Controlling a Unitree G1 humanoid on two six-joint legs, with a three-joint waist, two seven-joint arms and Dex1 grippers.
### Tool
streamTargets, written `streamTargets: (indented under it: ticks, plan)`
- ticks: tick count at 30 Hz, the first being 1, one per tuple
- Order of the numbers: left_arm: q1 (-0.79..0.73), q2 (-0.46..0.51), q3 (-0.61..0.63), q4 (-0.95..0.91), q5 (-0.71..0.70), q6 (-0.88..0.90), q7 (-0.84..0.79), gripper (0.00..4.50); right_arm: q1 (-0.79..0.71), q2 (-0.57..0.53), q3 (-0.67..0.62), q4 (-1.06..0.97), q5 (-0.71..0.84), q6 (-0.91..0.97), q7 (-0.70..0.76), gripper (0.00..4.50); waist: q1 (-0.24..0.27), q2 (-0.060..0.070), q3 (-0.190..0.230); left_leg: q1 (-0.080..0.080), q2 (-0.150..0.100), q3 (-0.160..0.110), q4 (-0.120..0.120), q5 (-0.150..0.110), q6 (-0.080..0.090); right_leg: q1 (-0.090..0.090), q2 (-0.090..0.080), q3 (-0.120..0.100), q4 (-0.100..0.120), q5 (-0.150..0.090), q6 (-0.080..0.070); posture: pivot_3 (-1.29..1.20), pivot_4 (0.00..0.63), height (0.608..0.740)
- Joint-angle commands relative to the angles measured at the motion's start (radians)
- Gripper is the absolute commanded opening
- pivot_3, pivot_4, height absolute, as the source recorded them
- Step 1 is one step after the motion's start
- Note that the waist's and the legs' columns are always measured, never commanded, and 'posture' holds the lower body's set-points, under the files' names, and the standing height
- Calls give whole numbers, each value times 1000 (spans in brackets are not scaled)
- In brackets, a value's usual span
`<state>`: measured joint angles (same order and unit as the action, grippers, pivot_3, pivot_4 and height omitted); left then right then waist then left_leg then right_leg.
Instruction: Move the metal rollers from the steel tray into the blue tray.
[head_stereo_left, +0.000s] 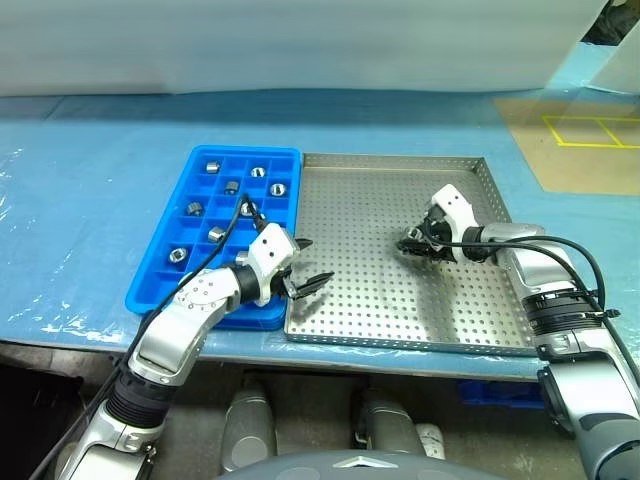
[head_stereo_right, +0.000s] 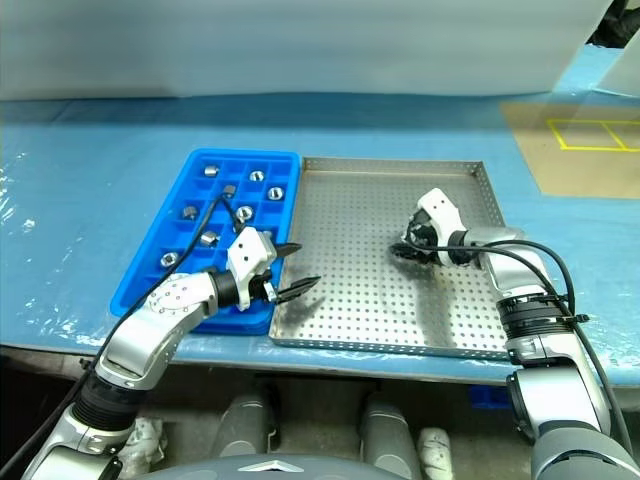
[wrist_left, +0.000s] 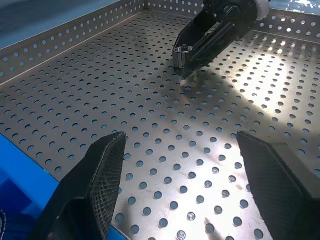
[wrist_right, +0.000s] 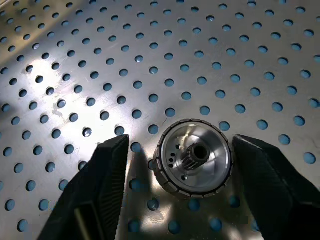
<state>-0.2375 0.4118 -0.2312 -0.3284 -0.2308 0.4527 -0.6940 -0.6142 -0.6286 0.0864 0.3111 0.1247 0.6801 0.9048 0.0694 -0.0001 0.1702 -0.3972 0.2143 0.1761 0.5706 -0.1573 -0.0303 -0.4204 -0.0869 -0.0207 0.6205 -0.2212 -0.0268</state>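
On the blue-covered worktop (head_stereo_left: 90, 190), the steel tray (head_stereo_left: 380, 290) is set with the blue tray (head_stereo_left: 150, 280) touching its left rim. At least eight metal rollers (head_stereo_left: 195, 208) are seen lying in separate compartments of the blue tray. One roller (wrist_right: 194, 157) is seen on the perforated floor right of the steel tray's middle, between the fingers of the right end effector (wrist_right: 180, 165), which is angled down onto it; one finger is seen at its edge, the other just apart, so a firm grip cannot be told. The left end effector (head_stereo_left: 305, 265) is held wide and empty over the steel tray's left rim, well apart from that roller.
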Motion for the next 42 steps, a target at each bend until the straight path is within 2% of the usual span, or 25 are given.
streamTargets:
  ticks: [1,2,3,8,12,16,24,34,41,42]
  plan:
    - [5,1,7,-19,0,-28,0,3759,-25,-22,3,-10,-7,-27,10,2010,0,0,0,0,0,0,0,0,0,0,0,0,0,0,0,-10,150,740]
    - [8,2,9,-21,1,-30,1,3759,-25,-25,9,-12,-11,-36,13,1668,0,0,0,0,0,0,0,0,0,0,0,0,0,0,0,-10,150,740]
    - [9,3,11,-23,2,-31,1,3759,-25,-27,12,-14,-14,-43,15,1596,0,0,0,0,0,0,0,0,0,0,0,0,0,0,0,-10,150,740]
    - [35,18,63,-73,-9,-18,30,3759,-83,65,-13,-58,44,-104,7,1597,-7,0,0,0,1,0,0,0,0,-1,1,1,1,0,0,44,150,740]
    - [65,23,107,-137,-23,17,71,3759,-139,136,23,-45,35,-157,21,1597,1,0,0,0,2,0,-1,1,-1,-2,1,0,2,0,0,107,150,740]
    - [215,42,237,-299,-81,87,122,3759,-224,255,53,-32,78,-205,75,1597,2,0,0,-3,2,0,-1,0,0,-3,1,-1,0,0,0,188,150,740]
    - [441,76,353,-503,-148,175,172,3759,-324,412,157,91,62,-279,193,1597,56,-1,1,-7,3,-2,-4,1,-1,-6,1,-5,-2,-1,-2,339,150,740]
    - [659,94,395,-646,-170,214,218,3759,-307,408,368,116,14,-306,476,1597,113,-2,1,-7,6,-3,-7,1,-2,-5,1,-5,-5,-2,-2,494,150,740]
    - [695,102,410,-645,-159,197,234,3759,-282,402,411,99,-5,-310,523,1597,147,-2,1,-6,7,-3,-8,1,-2,-5,2,-5,-5,-2,-1,500,150,740]
    - [689,106,408,-641,-158,196,234,3759,-275,397,415,96,-12,-316,520,2321,149,-2,1,-6,7,-3,-8,1,-2,-5,2,-5,-5,-2,-1,500,150,740]
